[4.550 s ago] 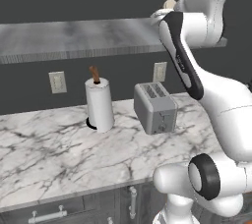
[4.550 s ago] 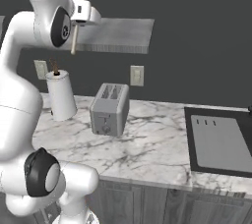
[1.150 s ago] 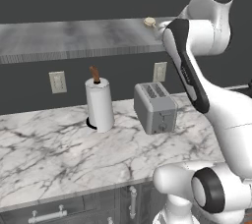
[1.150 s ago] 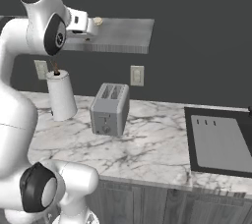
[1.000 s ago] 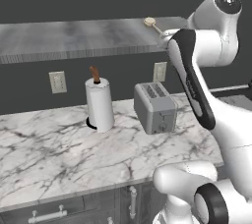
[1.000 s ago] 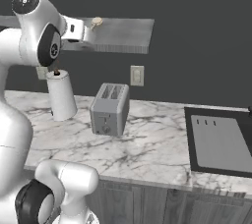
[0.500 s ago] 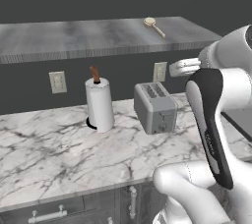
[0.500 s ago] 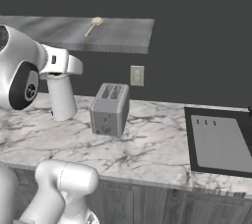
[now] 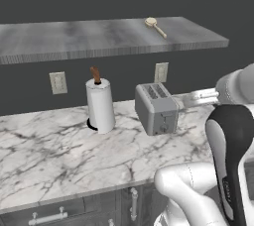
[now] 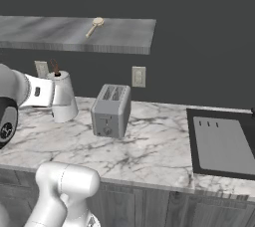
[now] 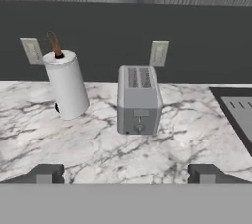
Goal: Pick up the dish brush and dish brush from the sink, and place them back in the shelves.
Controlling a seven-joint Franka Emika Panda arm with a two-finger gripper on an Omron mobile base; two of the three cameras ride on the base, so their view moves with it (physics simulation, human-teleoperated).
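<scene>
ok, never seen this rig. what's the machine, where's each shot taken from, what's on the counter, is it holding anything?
It's a rendered kitchen with a white robot arm on a driving base. Two cameras ride the base behind the arm, left and right; the third sits on the hand, looking along the gripper, whose fingers stand wide apart with nothing between them. On the marble countertop stand a paper towel roll and a toaster; the black sink is at its right end. One dish brush lies on the grey shelves above.

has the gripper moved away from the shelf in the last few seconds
Yes. The open gripper has come down from the shelf, leaving the dish brush there, to toaster height.
</scene>
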